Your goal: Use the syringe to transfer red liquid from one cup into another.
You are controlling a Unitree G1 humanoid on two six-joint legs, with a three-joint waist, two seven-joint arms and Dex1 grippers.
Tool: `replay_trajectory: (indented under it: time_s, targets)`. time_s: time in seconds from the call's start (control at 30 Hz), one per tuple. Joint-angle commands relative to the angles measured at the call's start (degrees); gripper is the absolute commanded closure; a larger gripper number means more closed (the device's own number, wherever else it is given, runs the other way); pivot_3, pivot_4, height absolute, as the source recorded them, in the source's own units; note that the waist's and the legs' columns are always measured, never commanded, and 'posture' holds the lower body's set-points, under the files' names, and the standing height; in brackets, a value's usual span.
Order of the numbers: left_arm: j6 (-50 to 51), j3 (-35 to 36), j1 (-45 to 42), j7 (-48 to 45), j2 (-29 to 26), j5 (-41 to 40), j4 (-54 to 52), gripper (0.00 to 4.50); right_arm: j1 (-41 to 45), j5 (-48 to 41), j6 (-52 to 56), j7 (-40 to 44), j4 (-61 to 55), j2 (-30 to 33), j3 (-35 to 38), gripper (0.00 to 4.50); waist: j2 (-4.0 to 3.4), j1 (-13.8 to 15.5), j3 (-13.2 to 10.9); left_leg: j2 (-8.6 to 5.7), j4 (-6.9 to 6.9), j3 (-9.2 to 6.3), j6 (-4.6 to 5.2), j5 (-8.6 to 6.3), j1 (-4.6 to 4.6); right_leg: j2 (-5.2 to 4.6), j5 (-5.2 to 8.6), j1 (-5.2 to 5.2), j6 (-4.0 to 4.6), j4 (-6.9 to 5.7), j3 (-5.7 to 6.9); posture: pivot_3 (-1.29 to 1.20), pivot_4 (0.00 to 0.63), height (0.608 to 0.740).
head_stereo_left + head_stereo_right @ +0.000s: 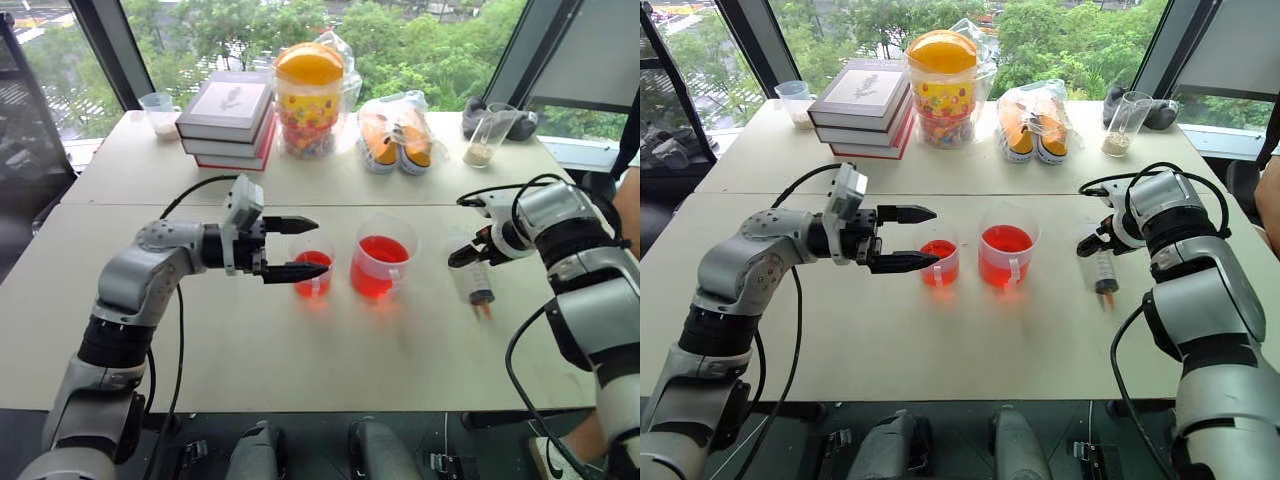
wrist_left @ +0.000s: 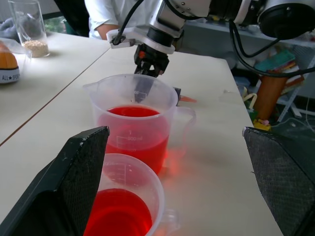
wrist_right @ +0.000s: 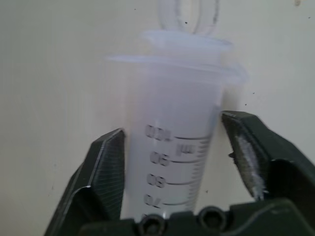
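Windows with green trees back a pale counter (image 1: 300, 340). On its right side the syringe (image 1: 474, 281) lies flat, long axis running near to far, orange tip toward the near edge. The right claw (image 1: 470, 252) reaches down over its barrel, a finger on either side, one with a gap still showing beside the barrel. The left claw (image 1: 300, 248) hovers level, spread wide, pointing right at the small cup (image 1: 314, 274); the big cup (image 1: 381, 267) stands just beyond, both holding red liquid (image 1: 382, 250).
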State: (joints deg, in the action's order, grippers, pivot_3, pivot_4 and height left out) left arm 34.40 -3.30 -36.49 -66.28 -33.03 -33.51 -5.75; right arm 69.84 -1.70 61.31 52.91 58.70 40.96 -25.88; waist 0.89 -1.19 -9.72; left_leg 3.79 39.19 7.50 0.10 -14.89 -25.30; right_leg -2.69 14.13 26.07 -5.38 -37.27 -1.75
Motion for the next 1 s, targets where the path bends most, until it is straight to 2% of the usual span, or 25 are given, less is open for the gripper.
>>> replay_trajectory:
  time_s: [0.03,0.07,0.2,0.33,0.37,0.5,0.57,0.77,0.87,1.0]
  targets:
    - [-0.8,1.7,-0.6,-0.2,-0.4,-1.0,-1.4,0.00,0.5,2.2,-0.5,3.7,0.8,-1.5,-0.5,2.79,0.00,-0.1,0.0,0.00,0.00,0.00,0.00,0.00,0.00,0.01,0.00,0.00,-0.01,-0.01,0.00,0.00,0.150,0.740]
    - [-1.0,1.7,-0.7,-0.4,-0.5,-0.9,-1.1,0.00,0.5,2.6,-0.2,4.4,0.4,-1.7,-0.5,3.13,-0.01,-0.1,0.0,0.00,0.00,-0.01,0.00,0.00,0.01,0.01,0.00,0.00,-0.01,-0.02,0.00,0.00,0.150,0.740]
    - [-1.9,1.5,-1.5,-1.0,-0.5,-0.3,0.6,0.00,0.6,3.7,1.8,5.5,-2.0,-1.0,0.8,3.13,-0.01,-0.1,0.0,0.02,-0.03,-0.02,0.00,0.00,0.02,0.04,-0.01,0.03,-0.01,-0.10,0.01,0.00,0.150,0.740]
    - [-2.8,1.4,-3.3,-2.4,-1.0,0.1,2.5,0.00,0.8,1.9,4.9,2.3,-8.8,2.8,7.8,3.13,-0.05,0.1,0.0,0.02,-0.03,-0.01,-0.02,0.01,-0.04,0.03,-0.01,0.13,-0.01,-0.12,0.01,0.00,0.150,0.740]
    - [-3.1,1.5,-3.6,-3.0,-1.4,0.2,3.1,0.00,0.6,1.0,5.8,1.0,-12.3,3.7,10.8,3.13,-0.05,0.2,0.0,0.00,-0.03,0.01,-0.02,0.01,-0.07,0.01,-0.01,0.16,-0.02,-0.12,0.00,0.00,0.150,0.740]
    - [-3.7,1.0,-6.1,-3.9,-1.7,0.8,5.5,0.00,-3.6,-6.5,5.5,-6.7,-36.1,3.8,32.0,3.13,-0.08,0.4,0.0,0.01,-0.07,0.03,-0.02,0.01,-0.11,0.00,-0.01,0.23,-0.02,-0.10,0.00,0.00,0.150,0.740]
    - [-3.5,0.6,-8.0,-4.7,-1.5,0.9,7.2,0.00,-6.2,-11.8,5.7,-8.6,-48.2,0.7,41.6,3.13,-0.07,0.5,0.0,0.02,-0.10,-0.02,-0.02,0.01,-0.12,0.02,0.00,0.23,-0.03,-0.10,0.04,0.00,0.150,0.740]
    - [-5.9,-1.0,-14.0,-8.5,-0.6,3.0,14.2,0.00,-12.8,-23.2,3.6,-15.2,-72.2,-12.9,52.8,3.13,-0.04,0.3,0.0,0.03,-0.04,-0.09,-0.03,0.02,-0.08,0.02,-0.01,0.12,-0.03,-0.13,0.17,0.00,0.150,0.740]
    - [-7.2,-1.3,-16.6,-10.4,0.2,4.1,17.6,0.00,-19.0,-26.5,-1.5,-17.6,-79.2,-19.1,53.6,3.13,-0.02,0.4,0.0,0.02,0.00,-0.09,-0.06,0.03,-0.07,0.01,-0.01,0.06,-0.03,-0.15,0.17,0.00,0.150,0.740]
    - [-8.6,-2.1,-20.2,-11.9,1.9,5.5,21.7,0.00,-30.8,-26.0,-11.5,-20.0,-83.7,-25.2,49.4,3.13,-0.01,0.7,0.0,-0.02,0.00,-0.22,-0.06,0.04,-0.07,0.00,-0.01,-0.09,-0.03,-0.08,0.27,0.00,0.150,0.740]
